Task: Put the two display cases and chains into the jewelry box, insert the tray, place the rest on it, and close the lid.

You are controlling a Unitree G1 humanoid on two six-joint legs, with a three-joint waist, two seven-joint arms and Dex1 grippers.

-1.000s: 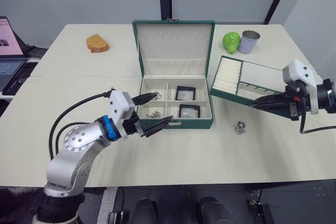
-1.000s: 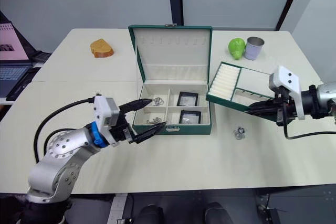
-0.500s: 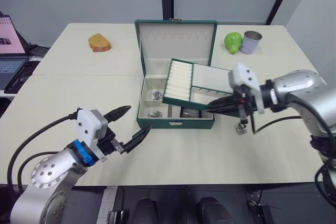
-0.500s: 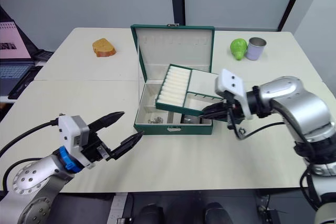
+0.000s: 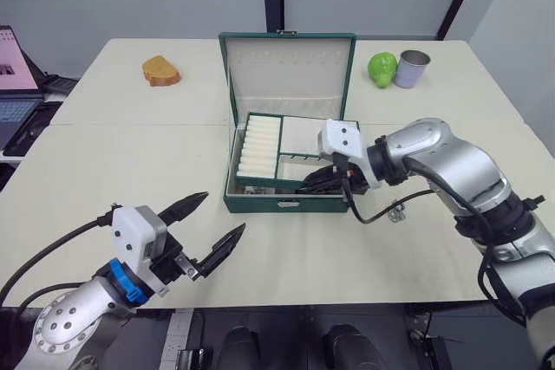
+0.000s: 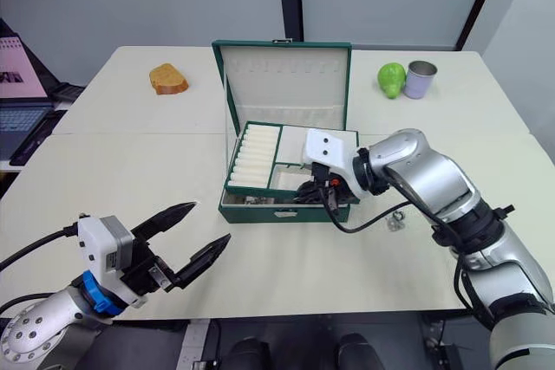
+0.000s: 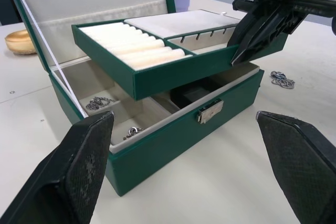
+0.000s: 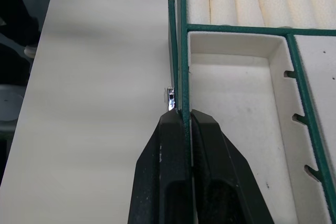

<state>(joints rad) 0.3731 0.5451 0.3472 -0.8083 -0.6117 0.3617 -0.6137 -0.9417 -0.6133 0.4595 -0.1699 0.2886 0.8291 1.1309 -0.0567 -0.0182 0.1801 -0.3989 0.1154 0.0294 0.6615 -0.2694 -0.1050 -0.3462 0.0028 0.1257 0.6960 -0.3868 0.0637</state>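
Tray (image 7: 157,51) is pinched at its front rim by the right gripper (image 8: 184,121), held tilted just above the jewelry box (image 7: 173,129) — a corner could jam. Left gripper (image 5: 212,223) fingers spread, empty.

The tray (image 5: 282,146) is held just above the jewelry box (image 5: 260,201), in front of the raised lid (image 5: 288,74). The rest (image 5: 397,210) is found right of the box on the worktop (image 5: 156,145).
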